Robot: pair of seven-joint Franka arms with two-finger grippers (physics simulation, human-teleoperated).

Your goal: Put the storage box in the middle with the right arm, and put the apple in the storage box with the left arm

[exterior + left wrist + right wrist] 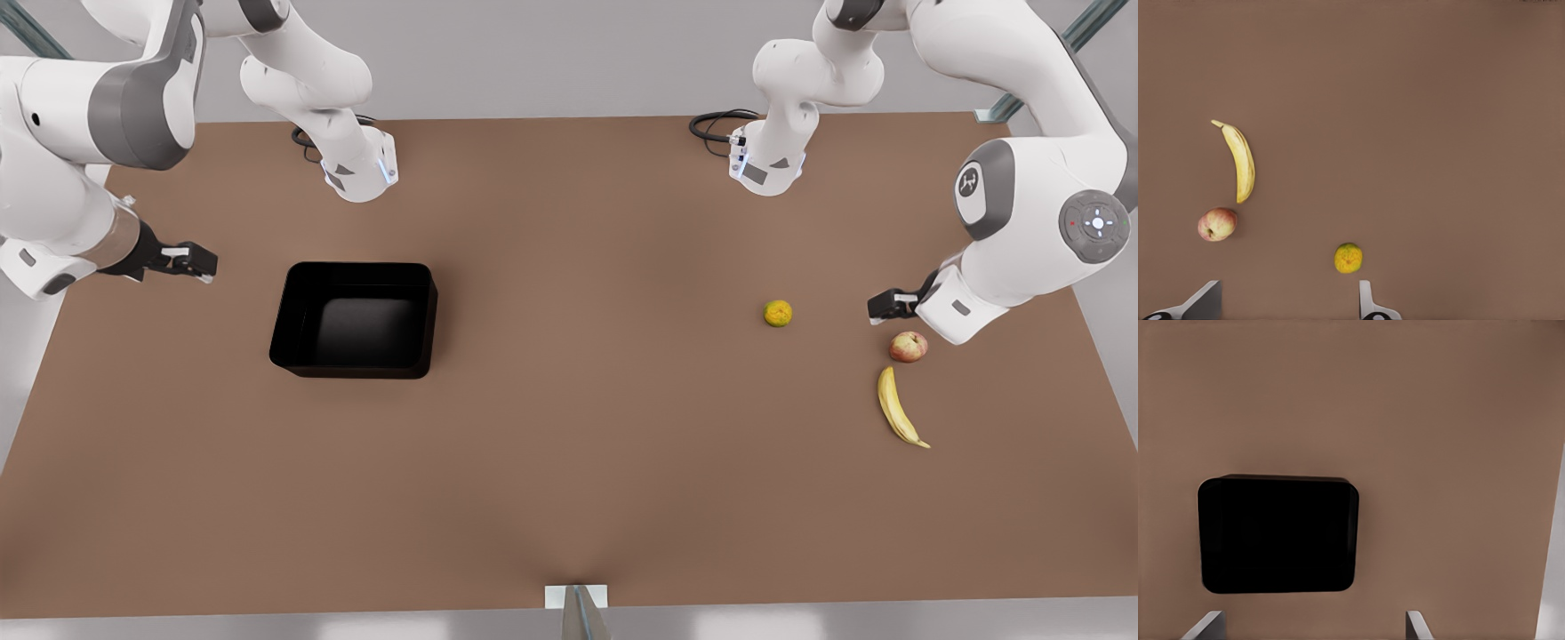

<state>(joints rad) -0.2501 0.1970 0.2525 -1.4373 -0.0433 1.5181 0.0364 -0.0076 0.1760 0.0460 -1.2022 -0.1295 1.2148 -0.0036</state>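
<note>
Left hand (876, 307) open, just beside apple (908, 347).

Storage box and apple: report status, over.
Left hand open, above the table beside apple. Right hand open, off storage box. Box empty, not yet centred. Banana, orange fruit near apple.

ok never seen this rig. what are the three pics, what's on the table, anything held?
Two white robot arms in a simulation. The front view takes in the whole brown table. The other two pictures come from wrist cameras. The left gripper, at the front view's right, is open near the apple, banana and a small orange fruit. The right gripper, at the front view's left, is open beside the empty black box. Nothing is held.
</note>
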